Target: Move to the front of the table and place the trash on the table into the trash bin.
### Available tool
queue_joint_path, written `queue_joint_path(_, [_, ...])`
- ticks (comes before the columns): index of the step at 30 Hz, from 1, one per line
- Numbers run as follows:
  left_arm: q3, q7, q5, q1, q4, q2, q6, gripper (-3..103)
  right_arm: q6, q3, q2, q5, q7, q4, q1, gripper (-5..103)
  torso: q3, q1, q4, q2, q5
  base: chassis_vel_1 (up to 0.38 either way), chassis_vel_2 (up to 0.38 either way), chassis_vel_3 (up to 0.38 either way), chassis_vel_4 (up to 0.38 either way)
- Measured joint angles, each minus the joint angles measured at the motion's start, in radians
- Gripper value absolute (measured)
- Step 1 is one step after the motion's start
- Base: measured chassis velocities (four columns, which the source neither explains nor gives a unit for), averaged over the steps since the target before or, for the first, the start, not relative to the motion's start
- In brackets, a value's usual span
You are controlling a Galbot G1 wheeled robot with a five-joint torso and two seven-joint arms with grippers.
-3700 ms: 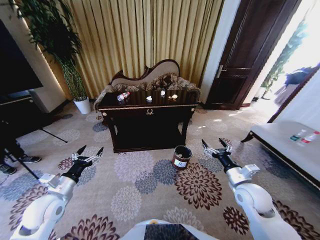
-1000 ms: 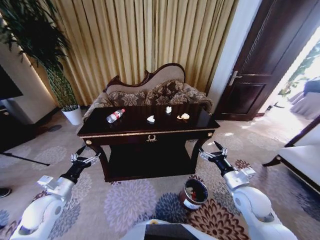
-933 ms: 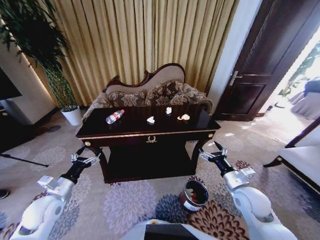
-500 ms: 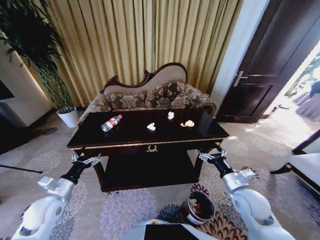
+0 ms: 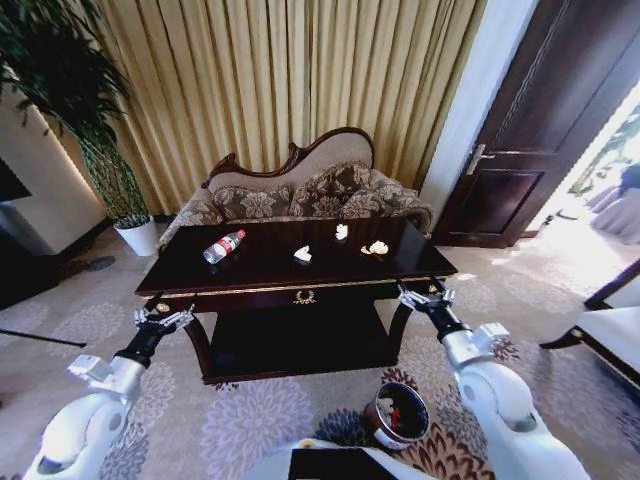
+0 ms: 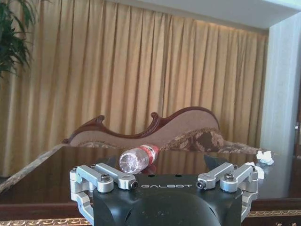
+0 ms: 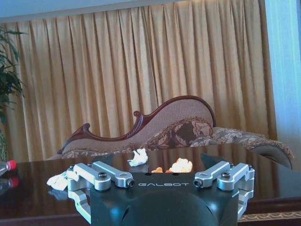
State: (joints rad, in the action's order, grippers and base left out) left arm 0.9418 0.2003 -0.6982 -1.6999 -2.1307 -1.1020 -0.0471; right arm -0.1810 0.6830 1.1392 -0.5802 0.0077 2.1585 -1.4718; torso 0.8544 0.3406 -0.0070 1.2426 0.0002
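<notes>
The table stands straight ahead, dark and glossy with gold trim. On its top lie the trash: a clear bottle with a red label on its side, and three crumpled scraps. The trash bin sits on the carpet in front of the table's right leg, with bits inside. My left gripper hangs open by the table's front left corner. My right gripper is open at the front right corner. The left wrist view looks along the top at the bottle; the right wrist view faces the scraps.
A carved sofa stands right behind the table, before gold curtains. A white plant pot sits at the back left, a dark door at the back right. A pale bench juts in at the right. Floral carpet lies around the bin.
The whole view has closed in on the table, so the camera has come nearer. The bin now lies low, near my base. The trash on the table has not moved; both grippers stay open.
</notes>
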Motion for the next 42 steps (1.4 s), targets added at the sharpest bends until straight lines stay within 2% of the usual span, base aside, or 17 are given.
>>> queue_joint_path(4, [-0.001,-0.035,0.005,0.005,-0.022,0.001,-0.042,100,-0.018,-0.031,-0.014,-0.038,0.026,-0.042,0.067,100,0.0,0.0,0.0,0.0,0.0001,0.0,0.0,0.0,0.0])
queue_joint_path(10, [-0.011,-0.042,0.009,0.012,-0.016,0.015,-0.046,100,-0.057,-0.057,-0.03,-0.072,0.055,-0.074,0.142,100,0.0,0.0,0.0002,0.0,-0.0001,0.0,0.0,0.0,0.0])
queue_joint_path(16, [-0.005,-0.05,0.02,-0.005,-0.035,0.002,-0.045,100,-0.069,-0.06,-0.032,-0.057,0.06,-0.094,0.18,100,0.0,0.0,-0.0004,0.0,-0.0001,0.0,0.0,0.0,0.0])
queue_joint_path(21, [0.007,-0.033,0.021,-0.015,-0.033,-0.02,-0.024,100,-0.09,-0.127,-0.025,-0.022,0.06,-0.162,0.267,100,0.0,0.0,0.0004,0.0,-0.0001,0.0,0.0,0.0,0.0])
queue_joint_path(23, [0.006,-0.028,0.021,-0.004,-0.014,-0.022,-0.017,100,-0.094,-0.165,-0.013,-0.007,0.06,-0.207,0.307,100,0.0,0.0,0.0,0.0,0.0,0.0,0.0,0.0,0.0])
queue_joint_path(29, [0.001,-0.028,0.03,0.015,-0.011,-0.027,-0.019,100,-0.1,-0.263,-0.018,0.0,0.061,-0.288,0.4,100,0.0,0.0,-0.0003,0.0,-0.0001,0.0,0.0,0.0,0.0])
queue_joint_path(33, [-0.003,-0.028,0.053,0.02,-0.012,-0.047,-0.02,100,-0.096,-0.331,-0.007,0.018,0.056,-0.386,0.527,100,0.0,0.0,0.0003,0.0,-0.0002,0.0,0.0,0.0,0.0])
queue_joint_path(42, [0.008,-0.028,0.063,0.003,-0.042,-0.071,-0.021,100,-0.072,-0.398,-0.014,0.022,0.022,-0.524,0.652,100,0.0,0.0,-0.0001,0.0,0.0001,0.0,0.0,0.0,0.0])
